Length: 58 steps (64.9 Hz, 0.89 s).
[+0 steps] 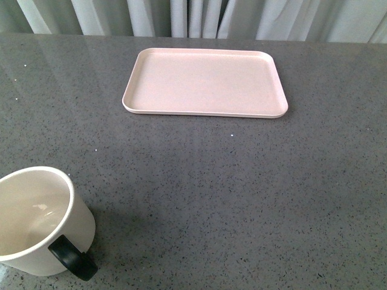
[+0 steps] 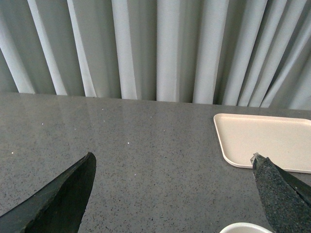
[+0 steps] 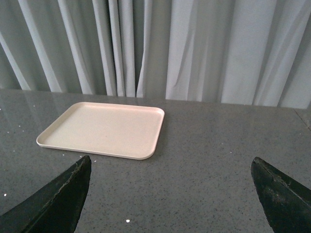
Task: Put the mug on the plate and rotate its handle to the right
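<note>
**A:** What's on the grey speckled bench [image 1: 242, 193] before you?

**B:** Nearest you, at the left, the mug [image 1: 36, 217] stands upright. Its black handle [image 1: 72, 258] is turned toward you and slightly right. The plate [image 1: 205, 81] lies bare, well apart from it, further back toward the curtain [image 1: 199, 18].

**A:** How will the mug handle?

**B:** Expect it to be stiff, glazed and slippery, with some weight, and likely to chip if you drop it. I'd have you grip it across the rim wall, leaving the handle free for turning.

**A:** And your tools?

**B:** Your left tool [image 2: 172, 156] has its jaws spread wide with nothing between them. Your right tool [image 3: 171, 159] is the same.

**A:** Do the views differ?

**B:** Only the front view shows the handle, and neither arm appears there. The left wrist view catches a sliver of the mug's rim and one end of the plate. The right wrist view shows the whole plate but no mug.
</note>
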{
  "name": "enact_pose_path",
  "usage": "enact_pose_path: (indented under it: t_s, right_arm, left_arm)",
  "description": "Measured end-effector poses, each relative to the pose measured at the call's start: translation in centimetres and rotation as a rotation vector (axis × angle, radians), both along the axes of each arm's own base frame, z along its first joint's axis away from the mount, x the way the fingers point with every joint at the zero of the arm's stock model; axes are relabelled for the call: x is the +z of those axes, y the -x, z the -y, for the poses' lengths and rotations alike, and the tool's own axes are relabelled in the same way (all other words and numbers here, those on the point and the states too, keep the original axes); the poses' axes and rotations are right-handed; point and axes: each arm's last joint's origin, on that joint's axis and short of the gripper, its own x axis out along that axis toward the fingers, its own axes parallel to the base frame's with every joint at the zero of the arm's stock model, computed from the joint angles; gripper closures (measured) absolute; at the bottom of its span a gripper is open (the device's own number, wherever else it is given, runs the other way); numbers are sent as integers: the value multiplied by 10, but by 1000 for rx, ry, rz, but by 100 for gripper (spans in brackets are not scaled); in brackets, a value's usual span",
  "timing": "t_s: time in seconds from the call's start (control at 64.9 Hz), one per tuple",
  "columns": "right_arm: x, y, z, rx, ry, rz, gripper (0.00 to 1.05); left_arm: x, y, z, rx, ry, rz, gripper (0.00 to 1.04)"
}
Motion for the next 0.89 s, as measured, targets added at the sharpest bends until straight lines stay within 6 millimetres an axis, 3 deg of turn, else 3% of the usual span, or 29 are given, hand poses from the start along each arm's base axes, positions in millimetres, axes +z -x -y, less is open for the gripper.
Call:
enact_pose_path:
  t_s: [0.616,0.77,0.894]
  right_arm:
    - [0,0,0,0,0,0,9]
    - [0,0,0,1,0,0,9]
    - [0,0,0,0,0,0,9]
  left_arm:
    - [0,0,0,2,4,-3,9]
    - [5,-9,-1,59,109,-513,9]
    - [9,-26,-4,45,107,-624,9]
